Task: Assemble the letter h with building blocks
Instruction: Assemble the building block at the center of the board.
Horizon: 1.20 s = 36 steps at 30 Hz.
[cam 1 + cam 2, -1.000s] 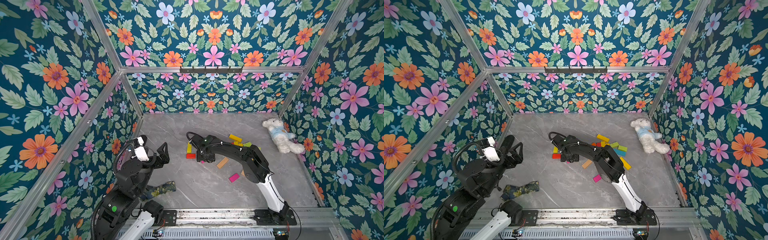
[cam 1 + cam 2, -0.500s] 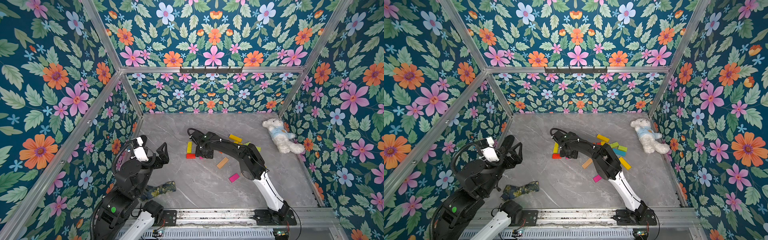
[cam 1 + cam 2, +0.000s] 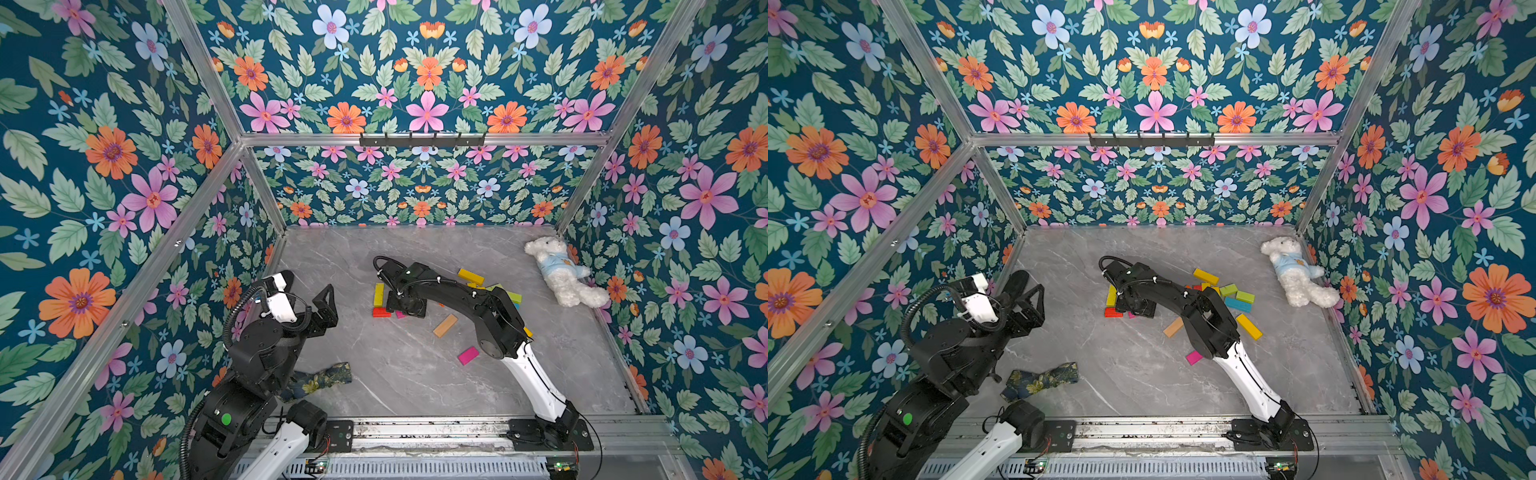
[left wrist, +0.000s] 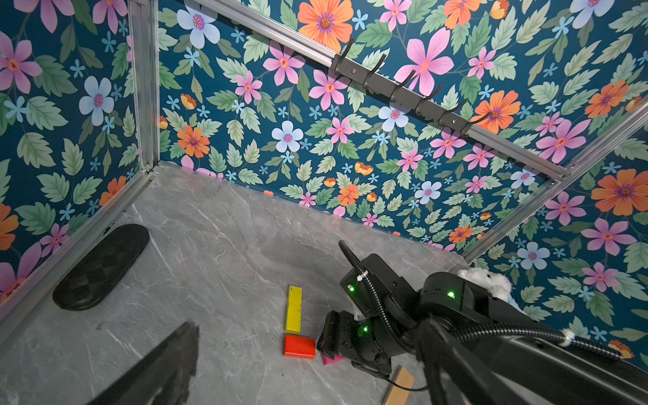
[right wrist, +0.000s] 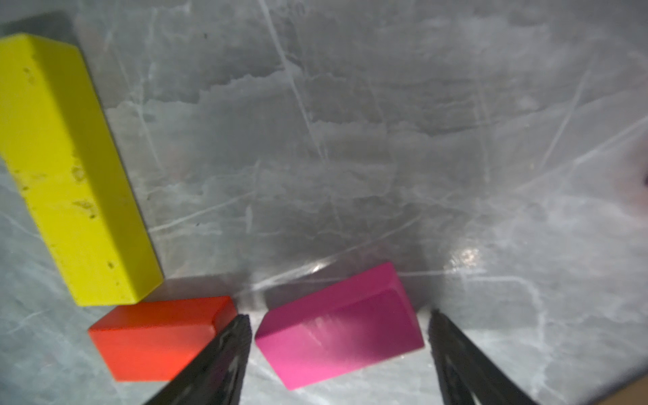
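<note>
Short magenta-pink painted wooden block [image 5: 329, 336] lies flat on the grey marble counter [image 3: 415, 382]. It sits one block over from the end of the long yellow wooden plank [image 5: 70, 168], with the short red-orange wooden block [image 5: 154, 336] between them. Red meets the yellow plank's end, touching or nearly. Right jaws are apart and straddle the pink block, a thin gap showing on each side, so nothing is gripped. Left jaws are wide apart and empty, well away from the yellow plank. Pink block is probably light, stiff and not fragile, with smooth, slightly slick paint. Best hold looks to be across its short width near mid-length, going low since it lies flat, though the inner finger has little room beside red and may nudge it. In both top views the right arm [image 3: 457, 291] covers nearly all of the pink block. The loose block heap [image 3: 1233, 291] past the yellow plank is partly under the elbow, so no count is possible. The right wrist view cuts off the yellow plank's far end, and a finger hides a corner of red.
</note>
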Available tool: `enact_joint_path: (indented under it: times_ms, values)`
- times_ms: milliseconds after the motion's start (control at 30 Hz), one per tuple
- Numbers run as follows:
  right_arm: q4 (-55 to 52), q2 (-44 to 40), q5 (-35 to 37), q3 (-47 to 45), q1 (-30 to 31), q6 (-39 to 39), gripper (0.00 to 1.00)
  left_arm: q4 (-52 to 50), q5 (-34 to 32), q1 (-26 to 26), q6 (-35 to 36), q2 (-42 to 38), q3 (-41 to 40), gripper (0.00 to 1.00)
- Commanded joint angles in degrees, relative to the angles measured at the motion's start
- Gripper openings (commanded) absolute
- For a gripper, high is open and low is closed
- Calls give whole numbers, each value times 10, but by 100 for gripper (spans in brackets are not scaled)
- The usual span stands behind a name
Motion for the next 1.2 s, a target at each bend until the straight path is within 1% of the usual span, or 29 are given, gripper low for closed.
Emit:
enact_joint_path:
  times_ms: [0,100,167,233,300,367,500,667,867,1167]
  values:
    - [19,-41,31,-23,0,2,83,-1,-2,-1,6,0,2,99]
    - [43,-95,63,-77,-5,-15,78,-2,-2,-1,6,-1,2,99]
    - [36,-117,79,-107,-15,-32,72,-2,-3,-1,7,-1,3,99]
    - [28,-130,96,-136,-21,-52,68,-2,-5,-1,9,-1,4,99]
    - [18,-132,109,-156,-21,-73,68,-2,-7,-1,10,0,4,99]
    - [2,-122,122,-157,-21,-89,68,-1,-8,-1,10,1,2,99]
    - [8,-103,128,-149,-23,-106,68,3,-5,-1,8,5,2,100]
    - [3,-74,115,-131,-25,-111,68,0,-6,-1,6,7,1,99]
    - [29,-69,101,-136,-22,-123,68,0,-8,-1,6,7,1,99]
    - [27,-69,100,-135,-16,-131,69,0,-7,-1,5,6,0,99]
